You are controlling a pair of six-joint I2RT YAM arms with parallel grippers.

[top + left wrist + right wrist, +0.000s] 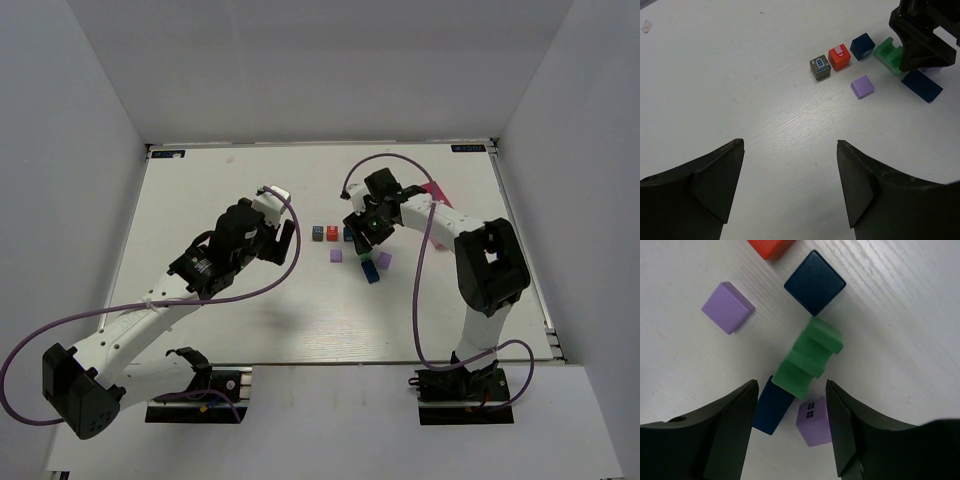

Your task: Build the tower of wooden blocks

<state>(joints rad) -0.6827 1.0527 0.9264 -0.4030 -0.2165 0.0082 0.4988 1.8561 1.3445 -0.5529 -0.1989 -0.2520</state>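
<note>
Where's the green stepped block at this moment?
The green stepped block is just right of table centre, between the fingers of the right gripper in the right wrist view, a dark blue cube just past its far end.

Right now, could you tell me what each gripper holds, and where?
Left gripper: nothing. Right gripper straddles the green stepped wooden block at one end; a firm grip cannot be told.

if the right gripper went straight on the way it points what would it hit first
Most likely the green stepped block, which lies in line between the open jaws of the right gripper. The long dark blue block sits just beside it, though depth is unclear.
</note>
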